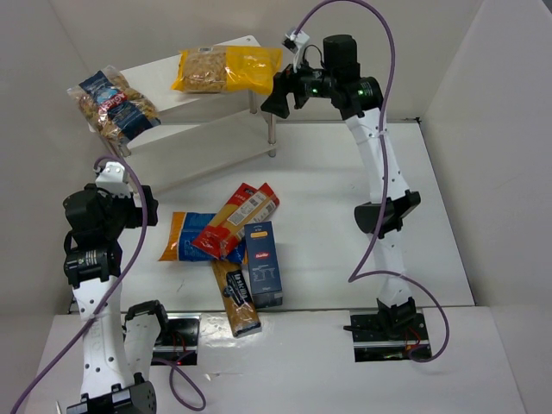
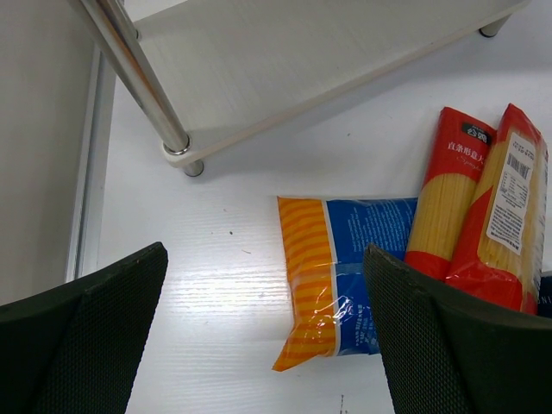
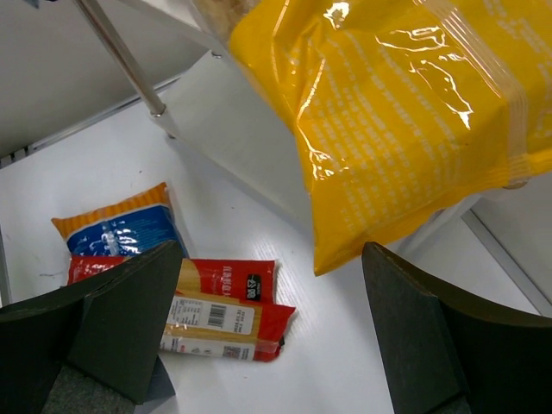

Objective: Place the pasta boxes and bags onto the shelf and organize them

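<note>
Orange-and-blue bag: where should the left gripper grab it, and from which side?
Take the free orange-striped end of the orange-and-blue bag, dropping the open left gripper from above. It lies flat, and its blue end is overlapped by the red spaghetti packs.

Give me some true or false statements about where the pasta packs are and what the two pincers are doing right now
1. The yellow bag lies on the top tier of the shelf. True.
2. The dark blue box stands on the shelf's lower tier. False: it lies flat on the table.
3. The left pincer and the right pincer are both open and empty. True.
4. The orange-and-blue bag lies on top of the red spaghetti packs. False: the red spaghetti packs overlap its edge from above.
</note>
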{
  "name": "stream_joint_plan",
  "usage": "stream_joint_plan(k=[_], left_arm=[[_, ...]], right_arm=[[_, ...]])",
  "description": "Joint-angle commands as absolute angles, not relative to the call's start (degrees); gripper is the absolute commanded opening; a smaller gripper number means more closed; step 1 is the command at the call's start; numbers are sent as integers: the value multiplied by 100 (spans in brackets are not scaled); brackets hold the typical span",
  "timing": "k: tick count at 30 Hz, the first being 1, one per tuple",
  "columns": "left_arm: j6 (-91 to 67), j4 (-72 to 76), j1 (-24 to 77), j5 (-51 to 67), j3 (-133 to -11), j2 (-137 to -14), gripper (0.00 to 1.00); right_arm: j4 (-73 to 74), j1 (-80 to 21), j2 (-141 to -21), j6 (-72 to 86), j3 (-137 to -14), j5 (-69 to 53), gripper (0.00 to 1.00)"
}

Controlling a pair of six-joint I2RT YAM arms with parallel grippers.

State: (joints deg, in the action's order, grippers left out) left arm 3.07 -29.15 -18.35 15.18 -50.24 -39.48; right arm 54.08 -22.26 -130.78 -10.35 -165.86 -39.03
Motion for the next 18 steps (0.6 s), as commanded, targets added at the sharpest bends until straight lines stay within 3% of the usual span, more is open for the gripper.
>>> stream_joint_plan(k=[1,10,13,14,18], left_arm=[[404,-2751,-1881,1644,-5027,-3894,100],[404,-2751,-1881,1644,-5027,-3894,100],[404,-2751,-1881,1644,-5027,-3894,100],[404,-2751,-1881,1644,-5027,-3894,100],[404,-2751,-1881,1644,-5027,-3946,100]], right_arm=[[5493,-2268,-13131,-1063,-16813,-3666,93],[5379,-2268,-13306,-1011,-16919,-3331,93],[5326,-2320,-13359,-958,-17041,-3270,87],[5326,-2320,-13359,-958,-17042,-3270,85],[5221,-2382,-13464,-958,-17094,-3138,58]])
